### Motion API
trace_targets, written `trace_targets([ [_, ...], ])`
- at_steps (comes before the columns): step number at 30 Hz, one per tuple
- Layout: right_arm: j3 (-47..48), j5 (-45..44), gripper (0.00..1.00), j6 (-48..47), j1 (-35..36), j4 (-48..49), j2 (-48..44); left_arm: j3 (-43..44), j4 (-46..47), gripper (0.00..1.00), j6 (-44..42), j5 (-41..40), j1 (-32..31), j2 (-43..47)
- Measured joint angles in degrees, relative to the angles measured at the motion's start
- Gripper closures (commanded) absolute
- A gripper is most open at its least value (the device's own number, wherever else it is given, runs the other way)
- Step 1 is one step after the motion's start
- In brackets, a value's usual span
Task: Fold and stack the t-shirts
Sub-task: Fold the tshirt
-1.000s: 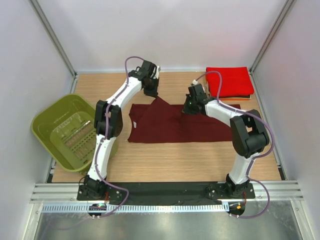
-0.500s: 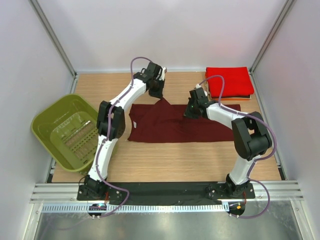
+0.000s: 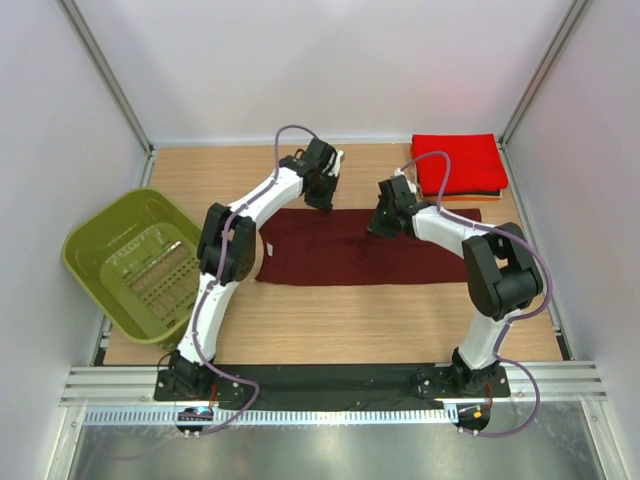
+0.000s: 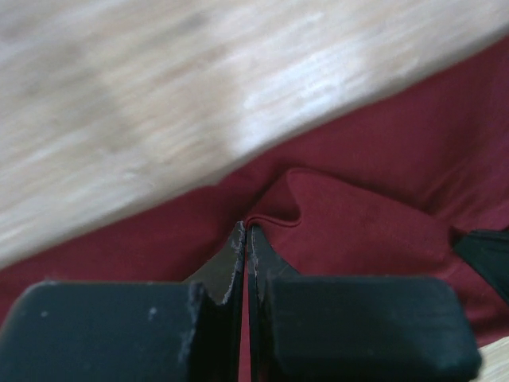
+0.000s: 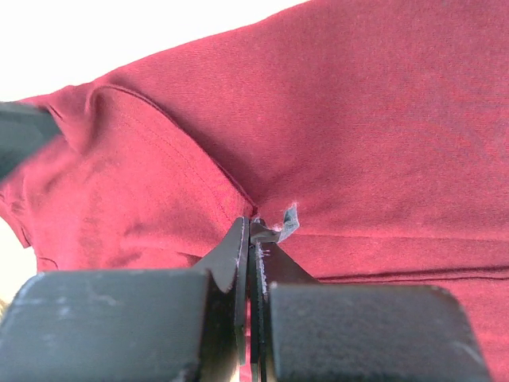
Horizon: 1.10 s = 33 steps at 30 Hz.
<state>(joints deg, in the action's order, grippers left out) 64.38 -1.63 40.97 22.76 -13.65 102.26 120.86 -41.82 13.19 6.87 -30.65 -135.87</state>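
The dark maroon t-shirt (image 3: 345,248) lies as a wide band across the middle of the wooden table. My left gripper (image 3: 322,200) is shut on the shirt's far edge, pinching a fold of maroon cloth (image 4: 318,215). My right gripper (image 3: 383,222) is shut further right, a little nearer than the far edge, pinching cloth (image 5: 262,143) at a seam. A stack of folded shirts stands at the back right, with the bright red t-shirt (image 3: 458,163) on top and thin orange and dark edges beneath it.
An olive-green plastic basket (image 3: 135,262) stands at the left edge of the table. Metal frame posts and pale walls close in the back and sides. A black mat (image 3: 330,378) lies along the near edge between the arm bases.
My left gripper has moved right and slightly nearer with the cloth. The raised point of maroon cloth has come down, and the shirt's far edge now runs nearly straight. The right gripper barely moved.
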Motion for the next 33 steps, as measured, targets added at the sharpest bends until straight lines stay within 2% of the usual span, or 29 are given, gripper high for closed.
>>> trace_targets([
  [7, 2.23, -0.87, 0.99, -0.09, -0.02, -0.55, 2.97, -5.49, 0.07, 1.00, -0.20, -6.16, -3.15, 4.17],
  [13, 5.29, -1.51, 0.99, -0.96, -0.44, -0.68, 4.90, -5.66, 0.48, 1.00, -0.50, -14.36, -3.69, 7.69],
  [18, 7.67, -1.81, 0.99, -2.36, -1.16, -0.37, 5.86, -5.60, 0.44, 1.00, -1.64, -17.81, -3.30, 8.63],
  [24, 8.70, -1.53, 0.99, -4.02, -2.29, -0.04, 7.56, -5.84, 0.31, 1.00, -1.92, -20.87, -3.06, 8.66],
  [33, 8.66, 2.62, 0.99, -8.35, -2.38, 3.02, 8.00, -5.84, -0.74, 1.00, -1.33, -20.83, -1.46, 8.63],
])
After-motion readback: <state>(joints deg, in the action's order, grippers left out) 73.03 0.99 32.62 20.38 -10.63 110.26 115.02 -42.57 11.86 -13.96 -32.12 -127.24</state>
